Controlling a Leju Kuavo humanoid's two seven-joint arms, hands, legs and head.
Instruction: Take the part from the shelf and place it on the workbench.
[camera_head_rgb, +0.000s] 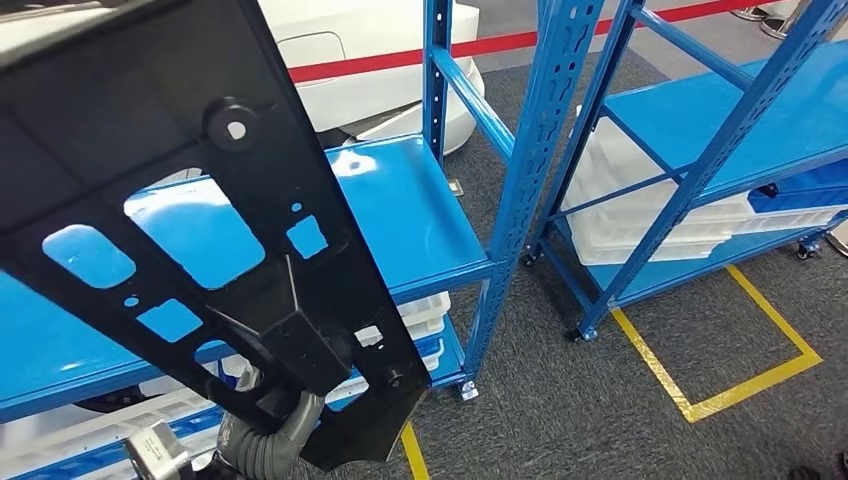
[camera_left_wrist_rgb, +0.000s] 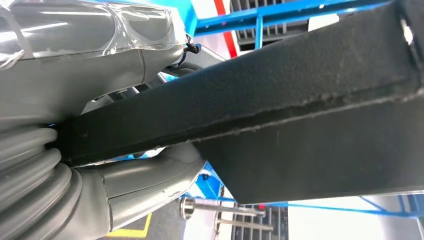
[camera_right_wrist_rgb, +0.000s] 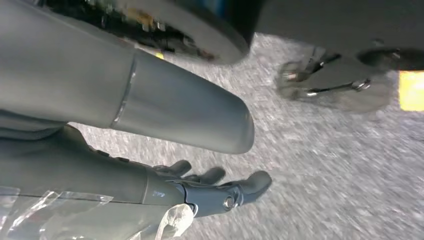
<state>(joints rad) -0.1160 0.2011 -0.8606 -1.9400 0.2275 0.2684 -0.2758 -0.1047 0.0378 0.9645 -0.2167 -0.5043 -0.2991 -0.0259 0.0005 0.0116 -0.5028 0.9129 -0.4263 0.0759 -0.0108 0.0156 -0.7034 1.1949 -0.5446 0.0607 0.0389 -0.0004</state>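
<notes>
The part (camera_head_rgb: 200, 200) is a long flat black plastic panel with several cut-out windows. It is held up close before the head camera, slanting from top left to bottom middle. My left hand (camera_head_rgb: 268, 440) grips it from underneath at its lower end. In the left wrist view the thumb and fingers (camera_left_wrist_rgb: 145, 177) clamp a thick black edge of the part (camera_left_wrist_rgb: 300, 100). My right hand (camera_right_wrist_rgb: 200, 165) hangs over grey carpet, fingers apart, with nothing in it.
A blue steel shelf (camera_head_rgb: 420, 210) stands right behind the part, white trays on its lower level. A second blue shelf (camera_head_rgb: 720, 130) with white trays (camera_head_rgb: 640, 215) is at the right. Yellow tape (camera_head_rgb: 740, 380) marks the grey carpet between them.
</notes>
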